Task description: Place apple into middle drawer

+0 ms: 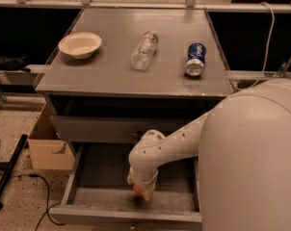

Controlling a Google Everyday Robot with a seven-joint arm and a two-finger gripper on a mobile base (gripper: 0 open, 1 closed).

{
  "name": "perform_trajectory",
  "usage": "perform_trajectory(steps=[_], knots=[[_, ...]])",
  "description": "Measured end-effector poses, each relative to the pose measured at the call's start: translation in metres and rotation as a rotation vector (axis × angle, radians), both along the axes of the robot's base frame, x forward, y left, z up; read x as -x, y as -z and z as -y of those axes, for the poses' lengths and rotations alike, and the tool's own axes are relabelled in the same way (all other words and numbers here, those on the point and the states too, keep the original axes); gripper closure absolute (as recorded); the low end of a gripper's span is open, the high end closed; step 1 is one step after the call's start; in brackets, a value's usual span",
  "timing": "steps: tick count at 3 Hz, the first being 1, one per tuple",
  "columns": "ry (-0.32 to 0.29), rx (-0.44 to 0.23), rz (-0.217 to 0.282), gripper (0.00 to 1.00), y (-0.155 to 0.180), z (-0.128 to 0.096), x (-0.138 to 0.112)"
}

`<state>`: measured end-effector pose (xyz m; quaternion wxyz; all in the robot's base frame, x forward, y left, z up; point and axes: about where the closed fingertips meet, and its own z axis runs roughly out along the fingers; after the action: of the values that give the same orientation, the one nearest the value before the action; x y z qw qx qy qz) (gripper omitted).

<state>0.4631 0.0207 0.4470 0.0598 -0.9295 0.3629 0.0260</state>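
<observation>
The middle drawer point(87, 174) stands pulled out at the bottom of the grey cabinet, a shallow grey tray. My white arm reaches down into it from the right. At the arm's end the gripper point(141, 191) hangs just above the drawer floor near its front middle. A bit of the red-orange apple point(138, 190) shows at the gripper's lower tip, mostly hidden by the wrist. It sits inside the drawer's outline, and I cannot tell whether it touches the floor.
On the cabinet top lie a cream bowl point(80, 44), a clear plastic bottle point(144, 49) on its side and a blue can point(195, 58). A closed drawer front point(95, 129) sits above the open one. A cardboard box point(48, 149) and cables lie on the floor at left.
</observation>
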Motion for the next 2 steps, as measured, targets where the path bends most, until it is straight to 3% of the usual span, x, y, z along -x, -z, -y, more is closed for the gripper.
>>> perform_trajectory(steps=[2], knots=[[0.002,0.003,0.007,1.0,0.0221,-0.004,-0.0044]])
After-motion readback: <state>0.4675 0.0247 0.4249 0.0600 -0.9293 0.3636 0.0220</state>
